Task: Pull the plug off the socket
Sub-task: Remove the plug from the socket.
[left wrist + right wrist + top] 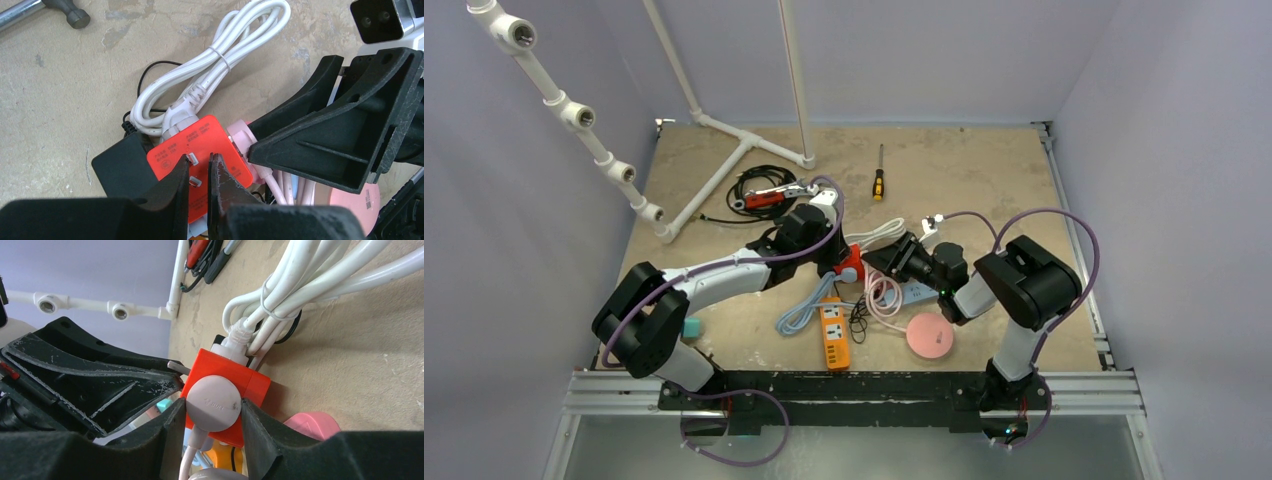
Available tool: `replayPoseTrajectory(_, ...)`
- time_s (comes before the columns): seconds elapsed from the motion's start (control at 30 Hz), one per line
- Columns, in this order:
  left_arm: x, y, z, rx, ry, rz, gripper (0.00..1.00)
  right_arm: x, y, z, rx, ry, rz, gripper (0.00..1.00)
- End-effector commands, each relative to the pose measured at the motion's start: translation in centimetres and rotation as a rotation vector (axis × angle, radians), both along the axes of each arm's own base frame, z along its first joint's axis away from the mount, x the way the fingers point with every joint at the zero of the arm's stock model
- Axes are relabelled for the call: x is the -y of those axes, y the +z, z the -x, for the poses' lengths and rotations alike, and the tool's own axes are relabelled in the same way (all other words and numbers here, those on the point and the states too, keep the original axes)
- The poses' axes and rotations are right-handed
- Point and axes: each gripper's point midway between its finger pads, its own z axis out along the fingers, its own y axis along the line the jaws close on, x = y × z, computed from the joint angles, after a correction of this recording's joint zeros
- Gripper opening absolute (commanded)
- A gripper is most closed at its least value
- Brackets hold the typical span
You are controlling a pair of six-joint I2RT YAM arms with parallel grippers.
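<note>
A red cube socket (851,268) lies mid-table among cables; it also shows in the left wrist view (205,137) and the right wrist view (245,372). A round pale-pink plug (214,402) sits in its side, its pink cord running down. My right gripper (212,407) is closing on the plug, one finger against each side; from above it is just right of the socket (879,262). My left gripper (199,162) is nearly closed around the socket's two metal prongs (194,161) on the face next to the plug's. A white plug enters the socket's far side.
A bundled white cable (879,235) lies behind the socket. An orange power strip (832,335), a light blue cable (802,312) and a pink disc (928,336) lie in front. A black adapter (122,167) touches the socket. A screwdriver (878,180) and a white pipe frame (724,170) are farther back.
</note>
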Motion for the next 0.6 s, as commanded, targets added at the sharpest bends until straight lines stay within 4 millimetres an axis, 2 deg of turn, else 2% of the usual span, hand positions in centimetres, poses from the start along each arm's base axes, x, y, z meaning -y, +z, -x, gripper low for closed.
replayPoseTrajectory(0.0,1.2,2.7,-0.3,0.075,-0.041,0.056,0.0,-1.0,2.4,0.1,0.067,0.043,-0.062,0.44)
replayPoseTrajectory(0.07,1.2,2.7,-0.3,0.075,-0.04,0.057,0.0,-1.1,2.4,-0.1,0.07,0.047,-0.063,0.37)
replayPoseTrajectory(0.3,0.6,1.9,-0.7,0.062,-0.008,0.014,0.0,-0.9,3.1,-0.1,0.099,0.039,-0.065,0.01)
replayPoseTrajectory(0.43,-0.4,0.9,-1.2,0.043,0.043,-0.043,0.0,-0.4,4.0,0.2,0.136,0.019,-0.07,0.0)
replayPoseTrajectory(0.57,-1.0,-0.3,-1.5,0.022,0.072,-0.092,0.0,0.0,6.0,1.0,0.2,0.018,-0.13,0.0)
